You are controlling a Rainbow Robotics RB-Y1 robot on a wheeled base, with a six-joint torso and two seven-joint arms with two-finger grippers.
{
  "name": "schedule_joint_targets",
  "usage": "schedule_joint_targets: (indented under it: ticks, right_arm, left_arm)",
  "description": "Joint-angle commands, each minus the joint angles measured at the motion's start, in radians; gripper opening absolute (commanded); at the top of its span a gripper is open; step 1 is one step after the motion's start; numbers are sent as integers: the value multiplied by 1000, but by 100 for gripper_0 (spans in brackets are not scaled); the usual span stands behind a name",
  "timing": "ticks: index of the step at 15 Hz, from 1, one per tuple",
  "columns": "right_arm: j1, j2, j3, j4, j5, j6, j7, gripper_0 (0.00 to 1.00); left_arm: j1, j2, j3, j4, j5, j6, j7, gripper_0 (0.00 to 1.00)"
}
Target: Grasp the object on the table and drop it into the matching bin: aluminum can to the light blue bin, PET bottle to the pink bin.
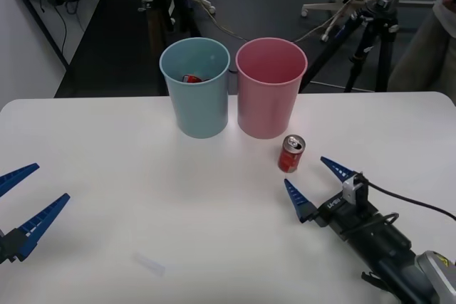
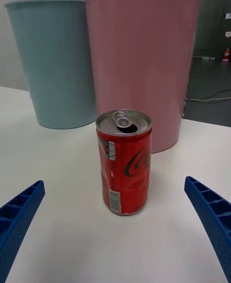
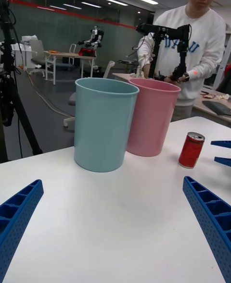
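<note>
Low over the tabletop, my right gripper reaches forward with fingers spread wide just short of the upright can, which stands near the pink bin, while my left gripper hovers released at the left edge.

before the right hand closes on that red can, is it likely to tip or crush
The red can stands upright on the table, pull tab open, so it is probably empty and light; a nudge could tip it and set it rolling. Its wall looks slightly dented, so a hard squeeze from the open right hand may crumple it.
</note>
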State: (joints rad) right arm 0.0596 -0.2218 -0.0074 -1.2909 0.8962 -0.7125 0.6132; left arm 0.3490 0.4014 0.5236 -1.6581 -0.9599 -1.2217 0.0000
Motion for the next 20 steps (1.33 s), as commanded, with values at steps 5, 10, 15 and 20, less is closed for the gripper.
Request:
schedule_joint_targets:
  ticks: [5, 10, 15, 20]
  right_arm:
    - [-121, 25, 9, 142, -2, 1, 30, 100]
    - [-199, 29, 10, 219, 0, 16, 40, 100]
    - [-262, 48, 10, 275, 4, 47, 46, 100]
    - [-282, 61, 18, 274, 13, 85, 46, 100]
  left_arm:
    - [0, 0, 0, 0, 0, 0, 0, 100]
    - [0, 0, 0, 0, 0, 0, 0, 100]
    - [0, 0, 0, 0, 0, 0, 0, 100]
    - [0, 0, 0, 0, 0, 0, 0, 100]
